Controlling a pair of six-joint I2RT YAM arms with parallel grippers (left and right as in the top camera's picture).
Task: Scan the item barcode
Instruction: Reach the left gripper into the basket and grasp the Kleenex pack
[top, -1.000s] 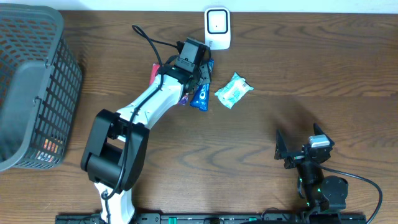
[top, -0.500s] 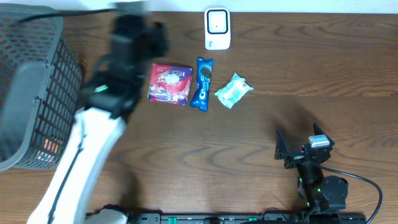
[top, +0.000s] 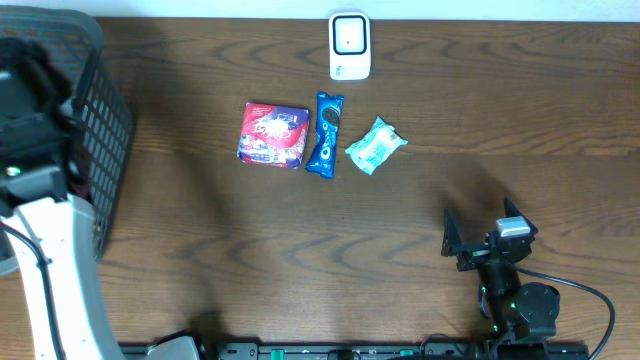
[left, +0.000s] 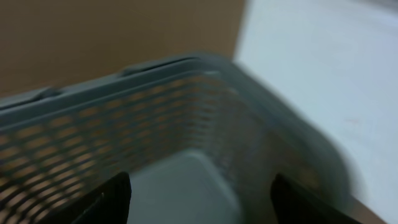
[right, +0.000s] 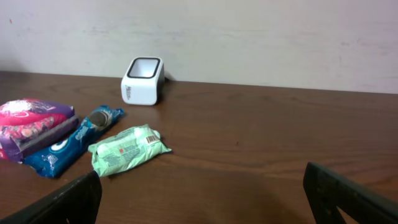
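Left fingers (left: 109, 200) spread above basket (top: 112, 130) — 3 packets (top: 324, 133) near scanner (top: 350, 45).

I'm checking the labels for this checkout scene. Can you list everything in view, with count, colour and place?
basket: one, grey mesh, far left of the table
scanner: one, white, back edge, centre
red packet: one, red and purple, left end of the row
blue packet: one, blue, middle of the row
green packet: one, pale green, right end of the row
table: one, dark brown wood
left gripper: one, black, open, above the basket
right gripper: one, black, open, front right, facing the packets
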